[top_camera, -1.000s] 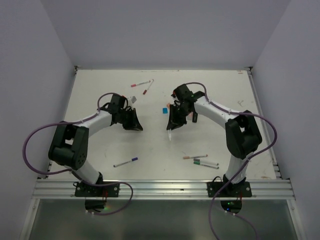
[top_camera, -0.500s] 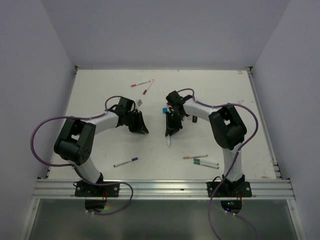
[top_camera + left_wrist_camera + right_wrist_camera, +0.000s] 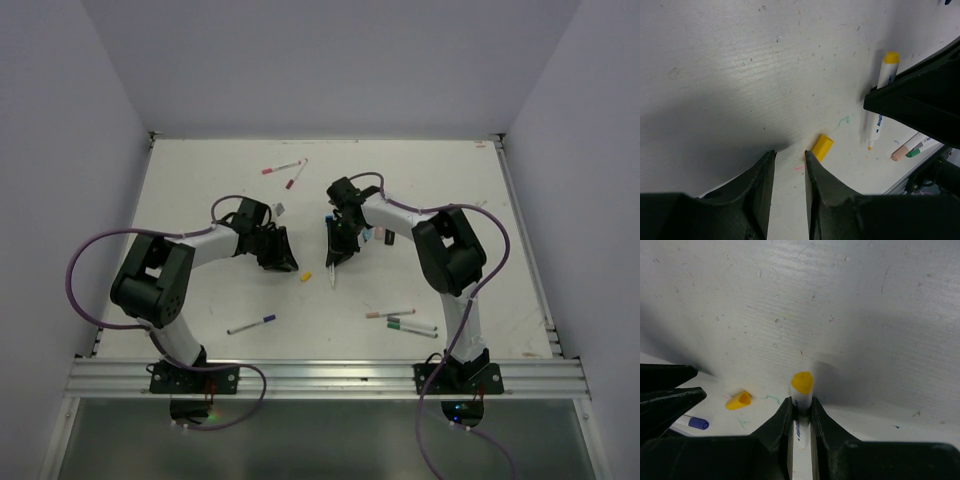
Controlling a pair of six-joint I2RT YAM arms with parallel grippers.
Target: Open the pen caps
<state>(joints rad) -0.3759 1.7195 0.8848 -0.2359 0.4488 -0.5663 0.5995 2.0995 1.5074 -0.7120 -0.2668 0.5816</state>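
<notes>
Separation is the change. Half a second earlier no loose cap lay on the table [image 3: 200,190]. Now the yellow cap [image 3: 306,276] [image 3: 822,147] [image 3: 738,400] lies on its side on the bare surface between the two grippers, touching neither. The arms have barely shifted in that half second, but a full second earlier the two wrists stood wider apart. Nearest the arm bases, a purple cap [image 3: 268,319] sits on its pen on the left side. Three further pens [image 3: 402,321] lie together on the right side with their caps on. Both arms rise from the near edge, fold at the elbow and reach inward, so the forearms converge on the middle of the table with the grippers angled down and facing each other. The left gripper [image 3: 283,264] [image 3: 789,155] has its fingers a narrow gap apart with nothing between them, and the loose cap lies just beyond its tips. The right gripper [image 3: 338,257] [image 3: 801,402] is clamped on the white pen [image 3: 333,276] [image 3: 875,129] [image 3: 802,382], gripping the barrel just below its yellow rear end. The bare nib points toward the near edge, and whether it touches the surface cannot be told. At the far side, a pair of pens [image 3: 282,168] lies well apart from both grippers, with reddish caps on.
</notes>
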